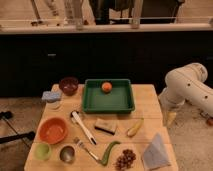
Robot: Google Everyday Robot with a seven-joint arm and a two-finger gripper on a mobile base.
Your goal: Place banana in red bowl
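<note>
The banana [134, 128], small, curved and pale yellow, lies on the wooden table [150, 100] right of centre, with nothing touching it. The red bowl [53, 130], wide and orange-red, sits empty at the table's left side. My white arm comes in from the right, and the gripper [170, 119] hangs off the table's right edge, a short way right of the banana and slightly behind it. It is open and holds nothing.
A green tray [109, 109] holding an orange fruit [106, 86] stands at the back. A maroon bowl [68, 85], blue sponge [51, 95], white-handled utensil [82, 127], brown block [105, 126], green vegetable [110, 151], green cup [43, 150], metal cup [67, 153] and grey cloth [155, 152] crowd the table.
</note>
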